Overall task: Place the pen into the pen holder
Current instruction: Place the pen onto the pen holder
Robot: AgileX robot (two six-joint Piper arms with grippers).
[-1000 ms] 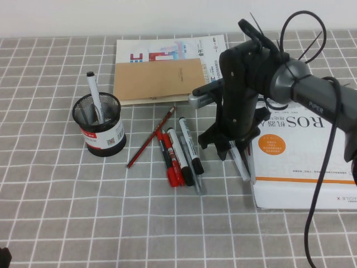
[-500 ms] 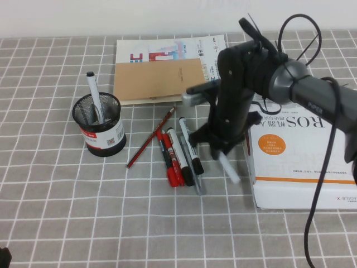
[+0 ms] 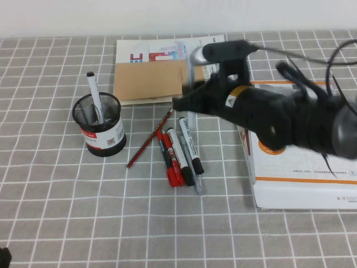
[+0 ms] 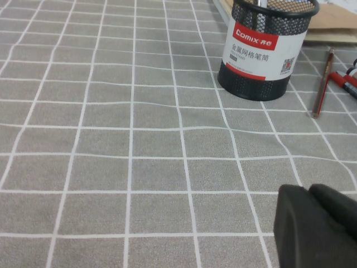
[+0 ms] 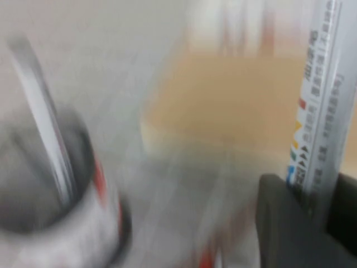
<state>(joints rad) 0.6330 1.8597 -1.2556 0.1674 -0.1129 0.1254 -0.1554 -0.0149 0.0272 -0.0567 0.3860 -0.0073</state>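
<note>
Since before, the slim white-barrelled pen [image 5: 321, 106] has been lifted, grasped by the right end effector [image 3: 192, 97] above the surface's far edge, toward the black wire-mesh pen holder [image 3: 99, 125] containing one white marker [image 3: 93, 95]; the left end effector [image 4: 318, 229] sits at the near-left corner, closed.

One pen holder [image 3: 99, 127] with one marker [image 3: 92, 92] standing in it. Beside the holder lie one red pencil [image 3: 149, 139], two red pens [image 3: 169, 162] and two black-capped markers [image 3: 190, 146]. One pen [image 5: 319, 95] sits gripped in the right claw [image 3: 192, 97] above them. One left claw [image 4: 318, 223] hangs at the near-left corner. One white book [image 3: 301, 187].
</note>
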